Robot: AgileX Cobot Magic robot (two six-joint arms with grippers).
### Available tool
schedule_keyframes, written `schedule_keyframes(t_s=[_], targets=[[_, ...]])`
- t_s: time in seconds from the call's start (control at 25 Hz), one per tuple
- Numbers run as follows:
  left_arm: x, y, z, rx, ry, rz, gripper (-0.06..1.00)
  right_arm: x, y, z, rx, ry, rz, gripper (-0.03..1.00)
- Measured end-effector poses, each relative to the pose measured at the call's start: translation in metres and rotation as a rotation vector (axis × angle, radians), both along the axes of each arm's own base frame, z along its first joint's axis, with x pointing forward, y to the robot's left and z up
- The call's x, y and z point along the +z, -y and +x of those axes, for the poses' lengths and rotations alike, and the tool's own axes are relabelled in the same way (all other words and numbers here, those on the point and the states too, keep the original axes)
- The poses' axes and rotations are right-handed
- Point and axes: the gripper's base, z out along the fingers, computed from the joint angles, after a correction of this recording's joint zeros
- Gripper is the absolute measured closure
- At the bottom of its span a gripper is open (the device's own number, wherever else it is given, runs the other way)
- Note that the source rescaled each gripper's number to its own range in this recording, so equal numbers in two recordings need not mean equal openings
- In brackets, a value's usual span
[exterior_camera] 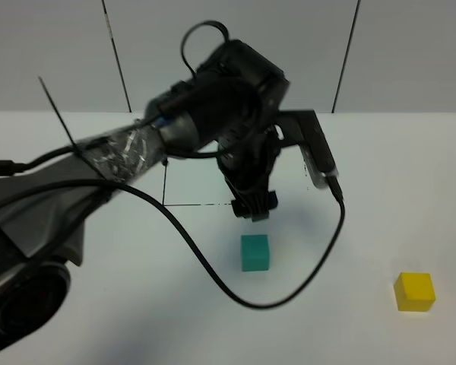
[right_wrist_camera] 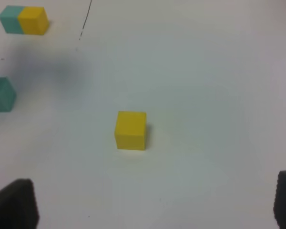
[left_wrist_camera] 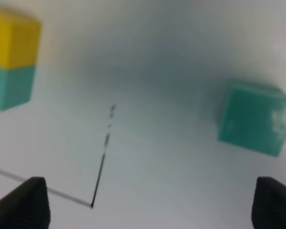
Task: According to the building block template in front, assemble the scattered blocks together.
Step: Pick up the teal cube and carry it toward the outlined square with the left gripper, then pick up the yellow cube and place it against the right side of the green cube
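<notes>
The white table [exterior_camera: 410, 167] takes up nearly everything I can see, running back to a pale panelled wall [exterior_camera: 410, 53]. Across it from the left side reaches the left arm [exterior_camera: 213, 106], a bulky black thing with a patch of silvery tape on its forearm, and it blocks the middle of the table from the high camera. A black cable [exterior_camera: 213, 281] loops down from the arm, sags over the table in a wide curve and climbs back to the camera bracket at the wrist.

The left gripper [left_wrist_camera: 150, 205] points down at the table just behind the teal cube, clear of it. Its two dark fingertips stand far apart at the edges of its own camera's view, with only bare table between them, so it is spread wide and grips nothing. The right gripper [right_wrist_camera: 150, 202] is likewise spread wide and empty, its dark tips at either side of its view, hanging over the table on the near side of the yellow cube.

The teal cube [exterior_camera: 254, 252] sits flat on the table, near the middle, alone. The yellow cube [exterior_camera: 415, 291] sits well apart from it, off to the right and a little nearer the front edge. Nothing touches either one.

The template bar [right_wrist_camera: 24, 20], one teal half joined to one yellow half, lies further back than the teal cube, hidden by the arm from the high camera. Thin black lines [exterior_camera: 197, 204] drawn on the table meet at a corner near the left gripper
</notes>
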Motion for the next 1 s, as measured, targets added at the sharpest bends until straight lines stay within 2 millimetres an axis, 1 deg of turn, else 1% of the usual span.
schedule_keyframes(t_s=[0.08, 0.2, 0.24, 0.32, 0.36, 0.4, 0.44, 0.48, 0.56, 0.6, 0.64, 0.68, 0.72, 0.88, 0.96, 1.0], targets=[[0.018, -0.030, 0.017, 0.140, 0.027, -0.045, -0.06, 0.000, 0.000, 0.000, 0.000, 0.000, 0.000, -0.03], [0.046, -0.093, 0.043, 0.382, 0.058, -0.128, -0.05, 0.000, 0.000, 0.000, 0.000, 0.000, 0.000, -0.03], [0.055, -0.113, 0.046, 0.445, 0.066, -0.149, -0.05, 0.000, 0.000, 0.000, 0.000, 0.000, 0.000, -0.03], [0.064, -0.161, 0.048, 0.561, 0.060, -0.152, -0.04, 0.000, 0.000, 0.000, 0.000, 0.000, 0.000, -0.03], [0.066, -0.185, 0.045, 0.613, 0.052, -0.144, -0.04, 0.000, 0.000, 0.000, 0.000, 0.000, 0.000, -0.03], [0.070, -0.205, 0.040, 0.659, 0.045, -0.143, -0.04, 0.000, 0.000, 0.000, 0.000, 0.000, 0.000, -0.03], [0.066, -0.227, 0.034, 0.715, 0.019, -0.134, -0.03, 0.000, 0.000, 0.000, 0.000, 0.000, 0.000, -0.03], [0.066, -0.249, 0.025, 0.781, -0.007, -0.141, -0.03, 0.000, 0.000, 0.000, 0.000, 0.000, 0.000, -0.03], [0.066, -0.281, 0.000, 0.890, -0.062, -0.180, -0.02, 0.000, 0.000, 0.000, 0.000, 0.000, 0.000, -0.03], [0.069, -0.293, -0.016, 0.933, -0.080, -0.206, -0.01, 0.000, 0.000, 0.000, 0.000, 0.000, 0.000, -0.03], [0.072, -0.300, -0.032, 0.962, -0.085, -0.239, -0.01, 0.000, 0.000, 0.000, 0.000, 0.000, 0.000, -0.03], [0.080, -0.302, -0.049, 0.973, -0.065, -0.277, -0.01, 0.000, 0.000, 0.000, 0.000, 0.000, 0.000, -0.03], [0.082, -0.303, -0.065, 0.977, -0.060, -0.294, -0.01, 0.000, 0.000, 0.000, 0.000, 0.000, 0.000, -0.03], [0.103, -0.298, -0.142, 0.940, 0.058, -0.385, -0.01, 0.000, 0.000, 0.000, 0.000, 0.000, 0.000, -0.03], [0.112, -0.295, -0.182, 0.921, 0.143, -0.433, -0.01, 0.000, 0.000, 0.000, 0.000, 0.000, 0.000, -0.03], [0.111, -0.294, -0.199, 0.923, 0.168, -0.450, -0.01, 0.000, 0.000, 0.000, 0.000, 0.000, 0.000, -0.03]])
